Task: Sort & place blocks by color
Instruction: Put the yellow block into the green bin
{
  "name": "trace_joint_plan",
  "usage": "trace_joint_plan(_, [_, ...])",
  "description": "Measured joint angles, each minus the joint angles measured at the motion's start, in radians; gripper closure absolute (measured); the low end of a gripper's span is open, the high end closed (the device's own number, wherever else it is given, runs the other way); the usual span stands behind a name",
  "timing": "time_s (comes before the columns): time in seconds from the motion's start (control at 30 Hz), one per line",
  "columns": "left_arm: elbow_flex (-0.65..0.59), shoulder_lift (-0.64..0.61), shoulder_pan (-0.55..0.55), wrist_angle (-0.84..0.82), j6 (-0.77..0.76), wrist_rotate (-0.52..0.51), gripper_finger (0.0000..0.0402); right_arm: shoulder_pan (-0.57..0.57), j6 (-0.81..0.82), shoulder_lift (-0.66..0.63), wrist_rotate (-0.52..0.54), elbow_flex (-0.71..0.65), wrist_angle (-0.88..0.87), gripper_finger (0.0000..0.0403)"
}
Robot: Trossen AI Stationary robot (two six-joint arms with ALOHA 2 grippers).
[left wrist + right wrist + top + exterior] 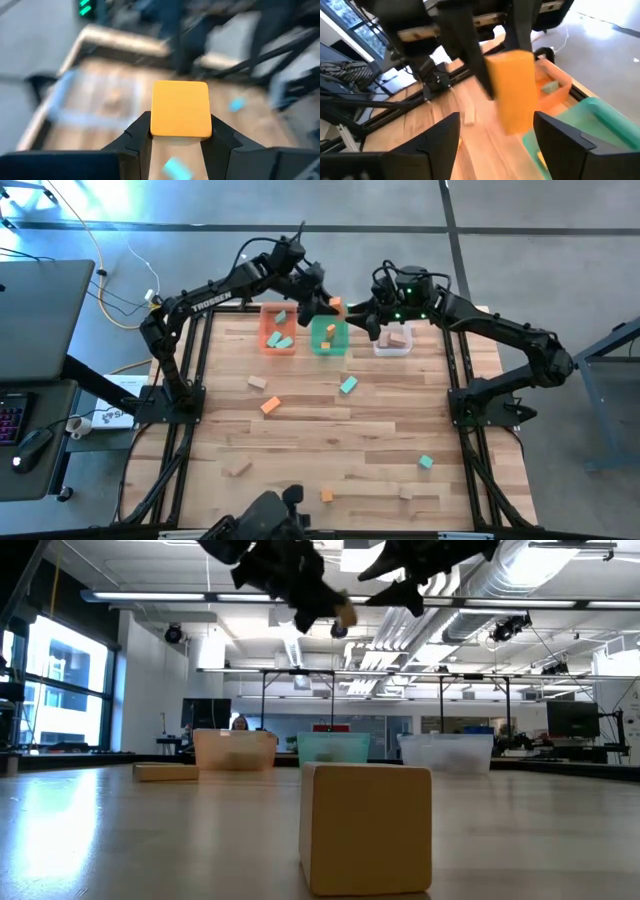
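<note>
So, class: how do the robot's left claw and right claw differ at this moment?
The left claw is shut on an orange block; the right claw is open and holds nothing. The left claw hangs above the green tray, the right claw nearer the clear tray. Both are dark, two-fingered and raised above the table.

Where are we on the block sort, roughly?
Partway, and not clean: the orange tray holds teal blocks, the green tray two orange ones, the clear tray tan ones. In hand: left gripper shut on an orange block above the trays; right gripper open beside it. About eight blocks remain loose on the table.
</note>
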Motion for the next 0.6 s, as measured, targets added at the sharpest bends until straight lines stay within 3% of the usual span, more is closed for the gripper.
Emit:
trace_joint_plan(0.13, [0.000,0.011,0.001,-0.111,0.086,-0.212,0.0300,0.000,-0.001,0.000,0.050,0.000,-0.044,0.0162])
trace_joint_plan(0.2, [0.000,0.032,0.001,-0.135,0.091,-0.265,0.0300,0.000,-0.002,0.000,0.067,0.000,-0.054,0.0161])
trace_joint_plan(0.6, [-0.001,0.185,-0.001,-0.145,-0.040,-0.314,0.0300,0.000,-0.010,0.000,0.091,-0.004,-0.095,0.0160])
